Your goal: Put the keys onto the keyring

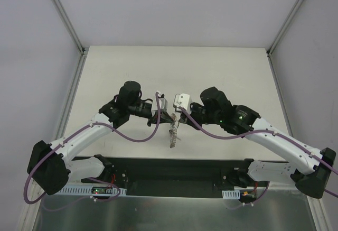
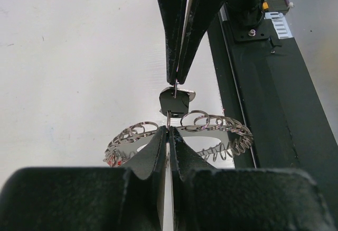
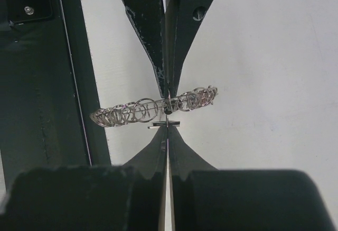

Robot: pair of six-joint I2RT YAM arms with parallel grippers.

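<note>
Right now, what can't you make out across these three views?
1. Left wrist view: the left claw covers the middle of the keyring. It is unclear whether the key, pinched by the right claw, is threaded on a loop.
2. Right wrist view: keyring and key are edge-on slivers, and no tags can be seen.
3. Top view: both are too small and partly under the claws.
4. Second key: in no view.

Grey keyring (image 2: 208,130), wiry loops round rim, above table; small black key (image 2: 173,102) at rim
</note>
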